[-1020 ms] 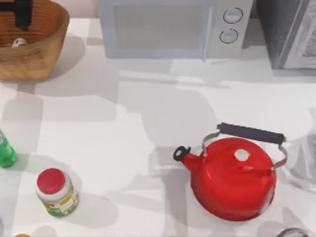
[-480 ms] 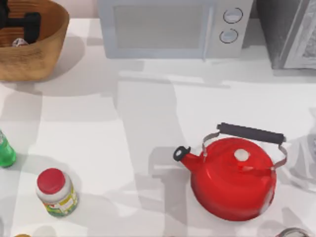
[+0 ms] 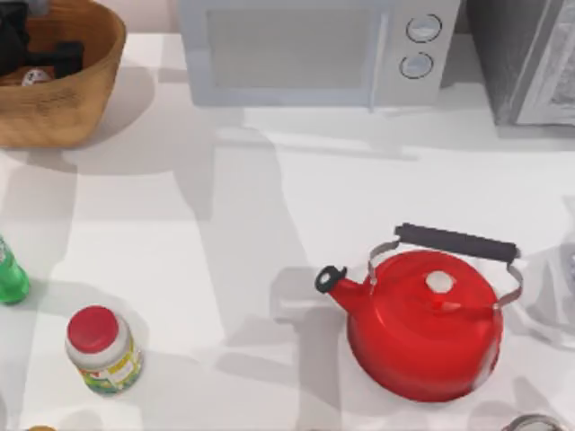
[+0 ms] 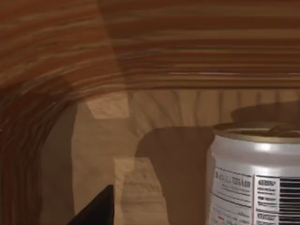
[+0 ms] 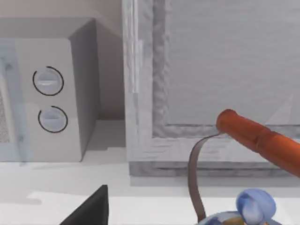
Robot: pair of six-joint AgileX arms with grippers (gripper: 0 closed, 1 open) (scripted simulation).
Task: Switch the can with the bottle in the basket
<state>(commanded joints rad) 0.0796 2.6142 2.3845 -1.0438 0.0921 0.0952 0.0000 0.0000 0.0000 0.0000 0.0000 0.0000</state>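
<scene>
Left gripper (image 3: pixel 36 56) down inside the basket (image 3: pixel 85 94) at eleven o'clock on the table, dropped there presumably to fetch the can (image 3: pixel 36 77) standing on the basket floor just beside it. Finger spread impossible to tell; nothing visibly held. Bottle (image 3: pixel 11 277) waiting on the table at nine o'clock, well apart from the basket. Basket round, smooth, grained brown wood; can a smooth white metal cylinder (image 4: pixel 255 176) with printed label and tan top; bottle slim green, glossy. Right arm parked near the kettle (image 3: pixel 424 325), at about five o'clock.
</scene>
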